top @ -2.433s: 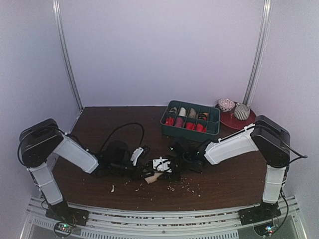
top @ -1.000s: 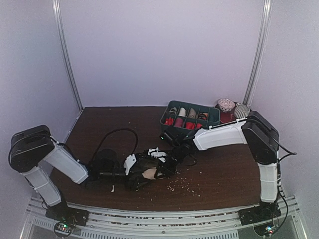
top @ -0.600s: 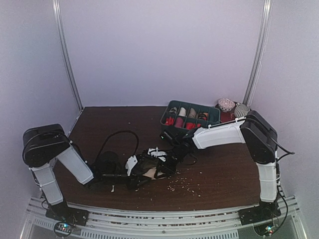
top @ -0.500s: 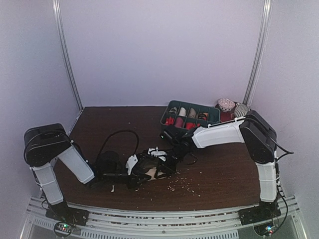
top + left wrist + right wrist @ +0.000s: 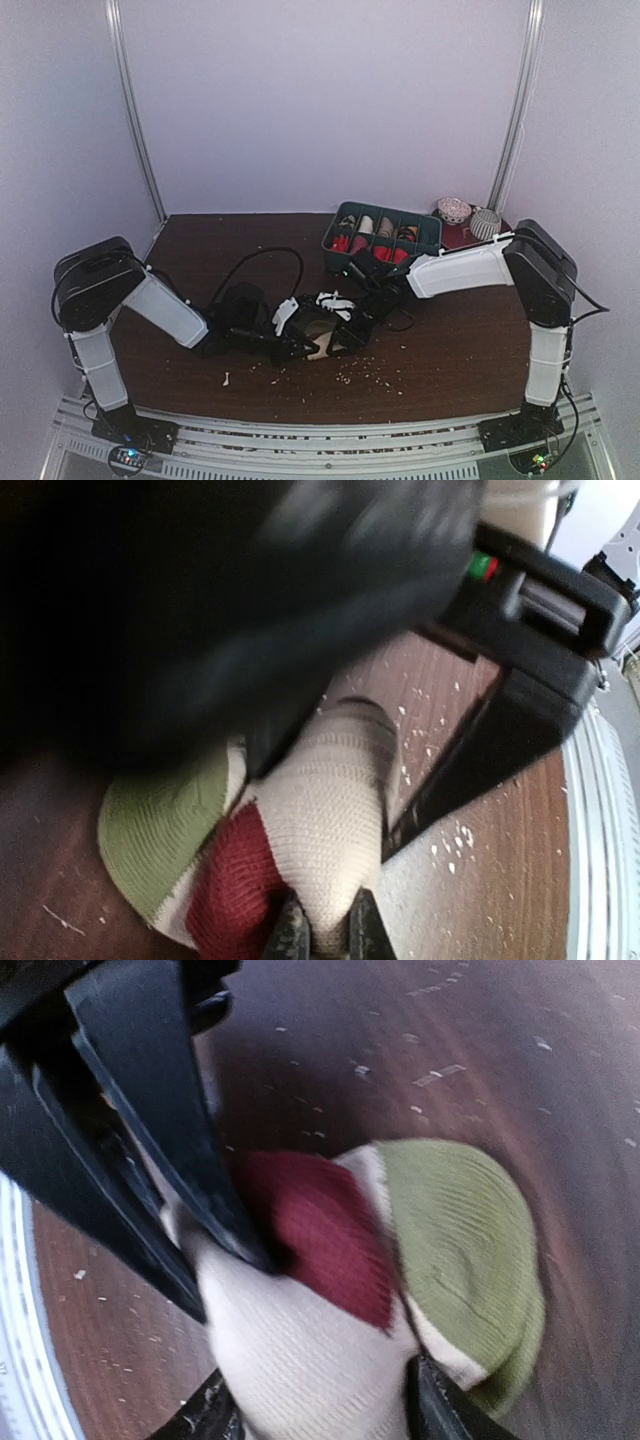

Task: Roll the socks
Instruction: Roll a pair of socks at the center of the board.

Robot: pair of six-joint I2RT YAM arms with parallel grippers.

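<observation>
Sock (image 5: 320, 820) lies on the surface (image 5: 450, 350) between both claws, its beige length running straight ahead from the left claw (image 5: 325, 935), pinched shut on its near end; right claw (image 5: 325, 1415) straddles it opposite, grip unclear.

The sock (image 5: 321, 346) lies on the table (image 5: 220, 240) near its front — the tray (image 5: 436, 243) stands behind it, rightward

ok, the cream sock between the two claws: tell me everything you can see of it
The cream ribbed knit sock has a maroon patch and an olive-green end cap, with faint darker bands along the cream part. It looks soft and lies bunched on the dark brown wooden table. The left claw is shut, pinching its cream fabric. The right claw straddles the cream part, with a finger against each side. Whether it squeezes is unclear.
</observation>
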